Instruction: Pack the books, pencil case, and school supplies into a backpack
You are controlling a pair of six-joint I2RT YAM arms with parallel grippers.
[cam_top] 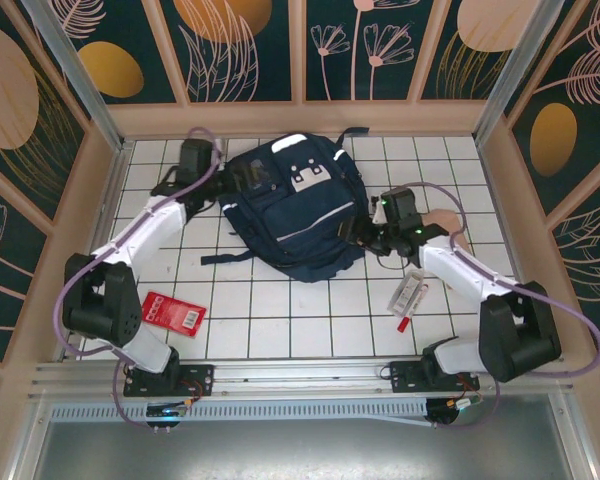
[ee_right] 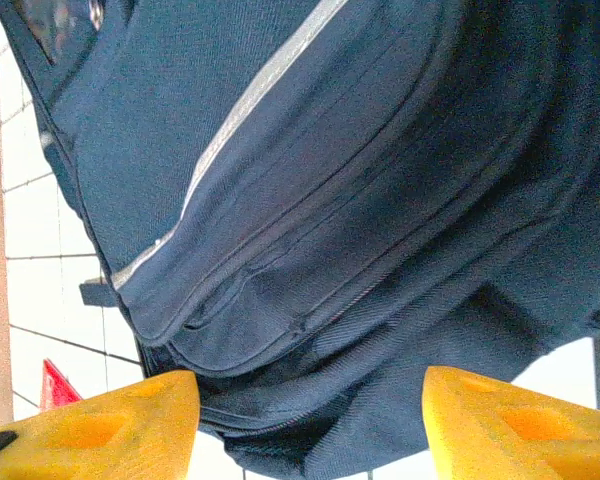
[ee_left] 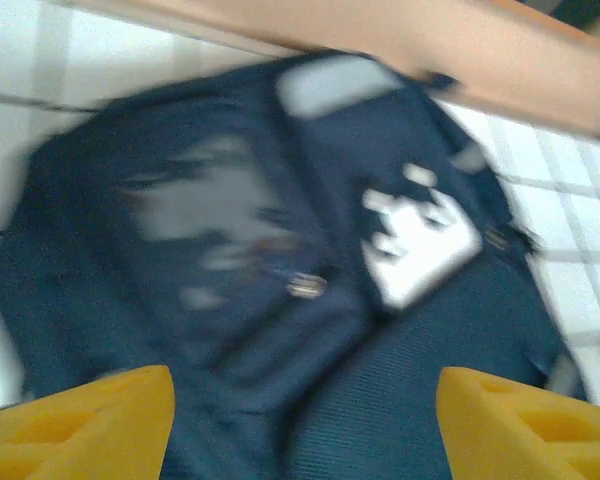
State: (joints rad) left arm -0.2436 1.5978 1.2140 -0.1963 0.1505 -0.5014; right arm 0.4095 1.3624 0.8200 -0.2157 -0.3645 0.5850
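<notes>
Top external: backpack (cam_top: 290,215) lying slantwise on bench (cam_top: 280,320).
Left end effector (ee_left: 300,400): gaping, hovering by its far end.
Right end effector (ee_right: 310,410): gaping, facing its side.

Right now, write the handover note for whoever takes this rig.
Left claw: open, holding nothing, over the backpack.
Right claw: open, holding nothing, at the backpack's right side.
Things: backpack lies mid-table. Red booklet is near left. Packet and pen are near right. Pencil case is partly behind the right arm.
Done: none of these packed.
To do: get all four into the backpack.
</notes>
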